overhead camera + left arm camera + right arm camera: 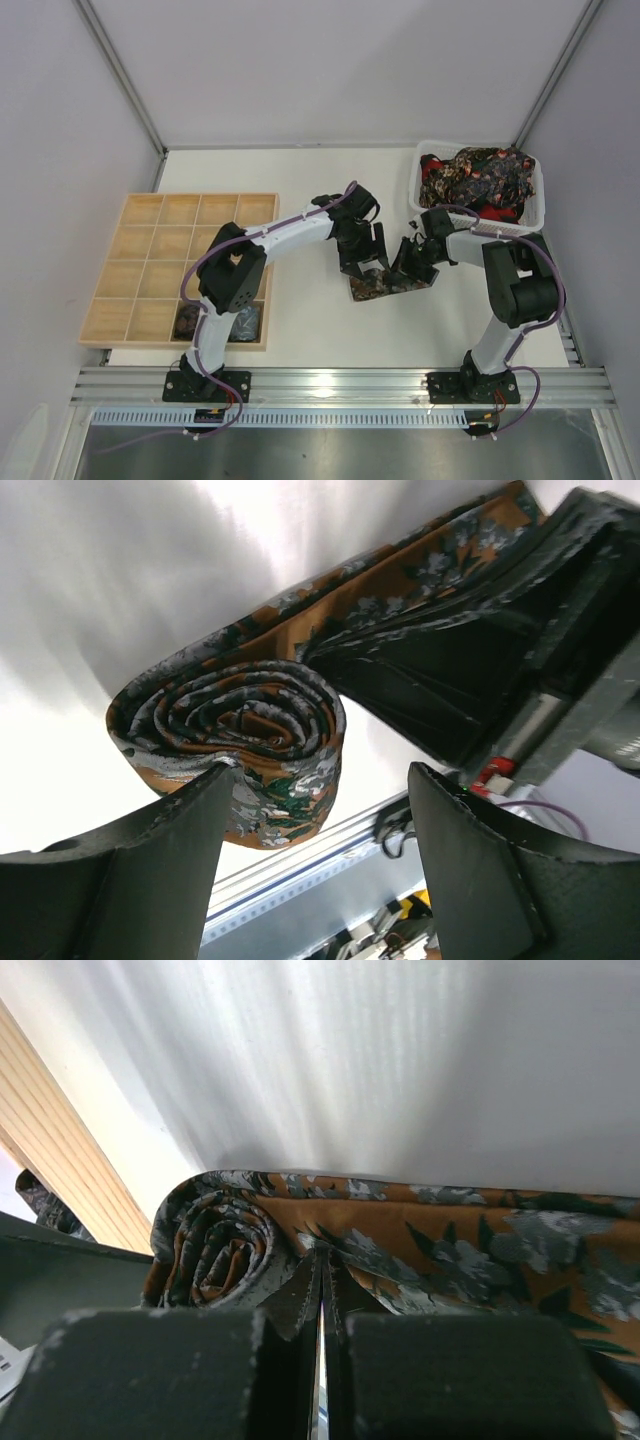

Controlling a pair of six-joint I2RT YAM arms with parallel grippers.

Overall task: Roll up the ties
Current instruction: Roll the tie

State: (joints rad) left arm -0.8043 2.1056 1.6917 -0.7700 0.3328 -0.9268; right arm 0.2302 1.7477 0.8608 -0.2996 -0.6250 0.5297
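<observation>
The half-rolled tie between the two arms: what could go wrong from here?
The coil could spring loose: the left tool stands open at it, so nothing clamps it. The shut right tool bears on the flat tail right beside the coil. Further rolling might therefore knock the two tools together. If the tail is pinned unevenly, the roll may also come out skewed.

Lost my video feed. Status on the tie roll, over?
Left gripper open at the tie's rolled end. Right gripper shut, tips on its flat part. Tie partly rolled. No obstruction seen.
</observation>
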